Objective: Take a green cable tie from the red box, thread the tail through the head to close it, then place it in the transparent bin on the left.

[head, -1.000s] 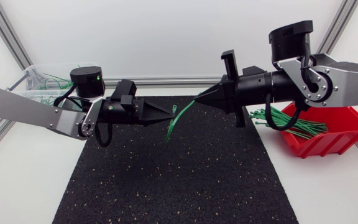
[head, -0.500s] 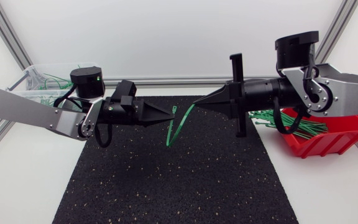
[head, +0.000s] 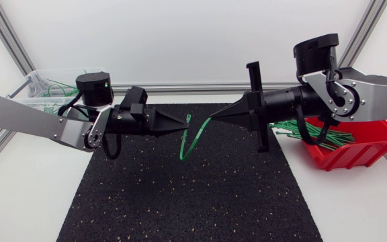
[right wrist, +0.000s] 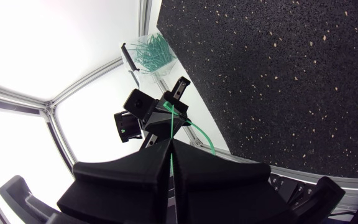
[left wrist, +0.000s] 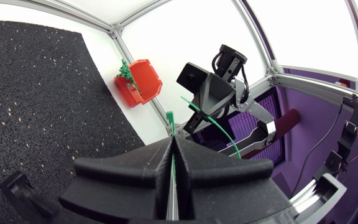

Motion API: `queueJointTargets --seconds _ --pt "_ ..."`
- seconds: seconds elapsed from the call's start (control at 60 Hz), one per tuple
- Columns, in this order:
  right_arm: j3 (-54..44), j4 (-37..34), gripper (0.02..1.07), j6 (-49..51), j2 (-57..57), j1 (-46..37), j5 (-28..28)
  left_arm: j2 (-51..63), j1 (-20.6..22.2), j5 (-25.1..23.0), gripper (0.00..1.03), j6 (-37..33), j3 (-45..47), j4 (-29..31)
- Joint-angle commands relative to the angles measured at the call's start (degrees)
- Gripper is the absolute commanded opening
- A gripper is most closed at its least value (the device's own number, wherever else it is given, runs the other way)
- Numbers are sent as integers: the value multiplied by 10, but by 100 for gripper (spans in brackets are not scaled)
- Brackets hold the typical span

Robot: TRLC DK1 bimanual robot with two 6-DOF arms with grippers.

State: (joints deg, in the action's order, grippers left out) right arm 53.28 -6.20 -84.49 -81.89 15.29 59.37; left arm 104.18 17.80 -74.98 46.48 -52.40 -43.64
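While the transparent bin (head: 31,86) sits at the counter's (head: 25,195) far left corner with a few green ties (head: 59,88) inside, you have the left gripper (head: 184,125) out over the black mat (head: 187,188), its fingers pressed together on the head end of the green cable tie (head: 192,138). That tie hangs in a downward loop between the two arms. Just beside it, the right gripper (head: 213,119) has its fingers clamped on the tail end. Further right, the red box (head: 361,153) holds a heap of spare ties (head: 314,132).
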Motion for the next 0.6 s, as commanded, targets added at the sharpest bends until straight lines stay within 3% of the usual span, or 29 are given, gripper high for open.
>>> queueJointTargets --seconds 0.0,0.133,0.2,0.3,0.383,0.533,0.567,0.583 --pt "11 1 8 -19 -13 -6 4 -5 0 -5 3 -2 12 -13" --pt "6 70 8 -16 -40 -39 -18 -4 2 -5 3 -2 12 -13" --pt "-17 140 8 11 -32 -41 -115 -4 4 -5 4 -2 12 -13" --pt "-19 131 8 110 -18 -34 -200 -6 6 -5 3 1 10 -13" --pt "-38 141 8 217 7 -3 -346 -8 7 -5 3 4 9 -13" --pt "-39 144 8 222 -2 -6 -356 -7 7 -5 3 5 8 -13" --pt "-37 141 8 207 -9 -13 -335 -7 7 -5 3 5 8 -13" --pt "-33 137 8 178 -22 -26 -299 -7 7 -6 3 6 8 -13"
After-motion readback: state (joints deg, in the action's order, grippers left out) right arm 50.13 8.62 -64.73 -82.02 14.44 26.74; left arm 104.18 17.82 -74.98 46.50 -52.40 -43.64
